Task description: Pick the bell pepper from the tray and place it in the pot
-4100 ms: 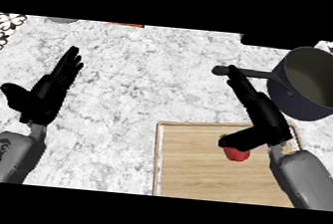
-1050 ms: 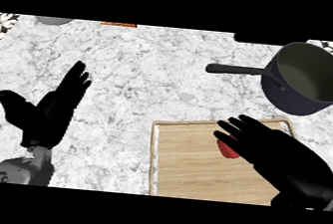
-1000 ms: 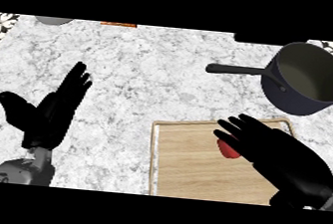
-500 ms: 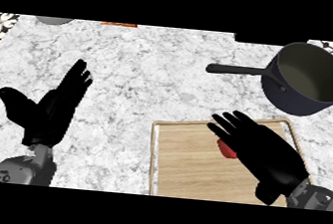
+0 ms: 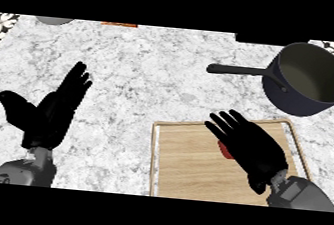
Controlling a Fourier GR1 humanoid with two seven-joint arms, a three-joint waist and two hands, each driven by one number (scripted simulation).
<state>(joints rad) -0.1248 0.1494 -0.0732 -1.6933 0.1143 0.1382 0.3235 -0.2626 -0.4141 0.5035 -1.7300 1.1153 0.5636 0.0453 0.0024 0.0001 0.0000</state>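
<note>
The bell pepper (image 5: pixel 224 148) is seen as a red sliver on the tray (image 5: pixel 188 161), directly beneath the right robot hand (image 5: pixel 252 147) and mostly hidden by its palm; its long axis cannot be told. That robot hand is spread open with nothing held, while the open left robot hand (image 5: pixel 48 111) rests well apart over the counter (image 5: pixel 143 77). The pot (image 5: pixel 310 79) lies beyond and to the right of the right robot hand's fingertips.

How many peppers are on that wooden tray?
1 that shows: a red pepper near the tray's middle, mostly covered by the right hand spread over it. Another could be hidden under that hand; I cannot tell.
</note>
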